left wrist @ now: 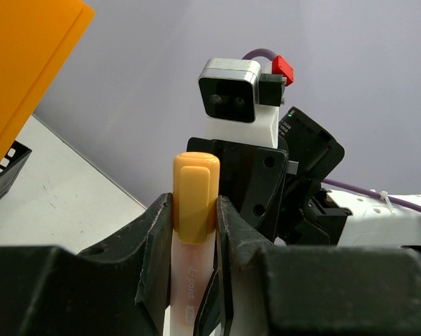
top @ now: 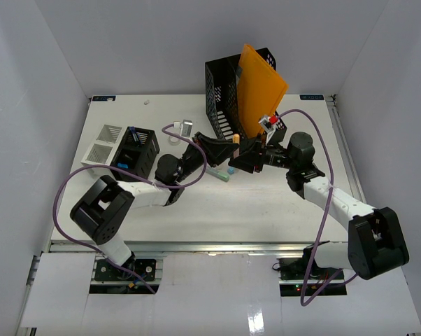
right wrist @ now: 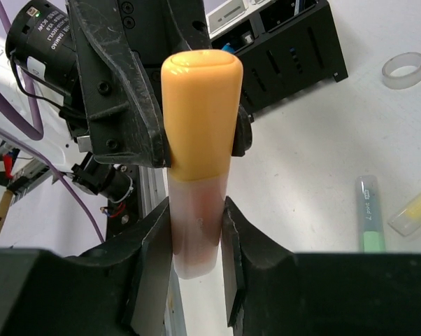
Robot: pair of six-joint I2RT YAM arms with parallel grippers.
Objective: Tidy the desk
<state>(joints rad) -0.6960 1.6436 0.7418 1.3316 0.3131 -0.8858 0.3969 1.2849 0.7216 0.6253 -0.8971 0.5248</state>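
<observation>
White walls on three sides, and between them the desk [top: 266, 210], spreading from the rail by the arm bases to the back wall. At its far middle, a black mesh holder [top: 221, 87] with an orange folder [top: 261, 87] standing tilted in it. On the left, a white slotted box [top: 104, 143] just beside a black organizer [top: 142, 148]. Over mid-desk, left gripper [left wrist: 195, 224] and right gripper [right wrist: 196, 234] tip to tip on one pen [right wrist: 200, 105]: left jaws pinching its orange cap, right jaws pressed against the pale barrel. Lying on the surface nearby, a green marker [right wrist: 368, 224], a yellow one [right wrist: 415, 210] near it, and a tape ring [right wrist: 404, 68] farther off.
</observation>
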